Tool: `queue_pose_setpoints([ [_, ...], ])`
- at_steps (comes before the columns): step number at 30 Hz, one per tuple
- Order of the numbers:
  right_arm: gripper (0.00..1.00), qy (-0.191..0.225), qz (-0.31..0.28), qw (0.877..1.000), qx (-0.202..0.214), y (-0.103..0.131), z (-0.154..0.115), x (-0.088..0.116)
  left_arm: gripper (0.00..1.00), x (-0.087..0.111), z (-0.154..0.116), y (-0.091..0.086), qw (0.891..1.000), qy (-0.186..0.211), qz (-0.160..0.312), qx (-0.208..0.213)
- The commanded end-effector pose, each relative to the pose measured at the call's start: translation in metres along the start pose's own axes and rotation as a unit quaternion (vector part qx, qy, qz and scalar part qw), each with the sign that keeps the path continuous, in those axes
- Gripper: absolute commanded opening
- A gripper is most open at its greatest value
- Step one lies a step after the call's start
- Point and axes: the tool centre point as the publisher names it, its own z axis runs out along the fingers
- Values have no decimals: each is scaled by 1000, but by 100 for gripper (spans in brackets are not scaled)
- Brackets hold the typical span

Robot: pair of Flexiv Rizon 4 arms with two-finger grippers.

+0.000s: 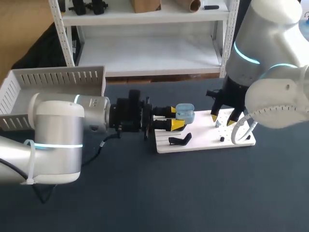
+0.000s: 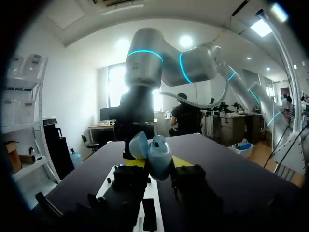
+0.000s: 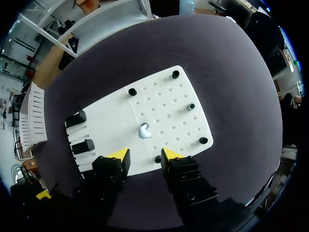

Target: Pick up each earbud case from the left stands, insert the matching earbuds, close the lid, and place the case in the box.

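Observation:
A light blue earbud case (image 1: 185,112) with its lid up is held above the left end of the white pegboard (image 1: 203,141). My left gripper (image 1: 176,119) is shut on it, reaching in level from the left. In the left wrist view the case (image 2: 155,155) sits between the yellow tips of my left gripper (image 2: 152,163), lid open. My right gripper (image 1: 224,121) hangs open over the board's right half. In the right wrist view a pale earbud (image 3: 143,131) lies on the board (image 3: 169,104), just ahead of my open right gripper (image 3: 145,155) and apart from its fingers.
A black stand (image 1: 180,140) lies on the board's front left; two black stands (image 3: 79,131) show at the board's left edge in the right wrist view. Small black pegs (image 3: 175,75) dot the board. A white slatted box (image 1: 53,87) stands at the back left. A white cable (image 1: 241,129) loops near the board's right end.

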Motion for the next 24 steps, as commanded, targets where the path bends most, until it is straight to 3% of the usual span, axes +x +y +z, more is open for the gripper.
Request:
queue_pose_setpoints([
  [1, 43, 5, 1, 1000, 3, 2, 9, -5, 0, 0, 1, -2, 1000, 0, 1, -4],
  [24, 31, 9, 27, 1000, 5, 4, 32, -21, 0, 0, 1, -2, 1000, 0, 1, -4],
])
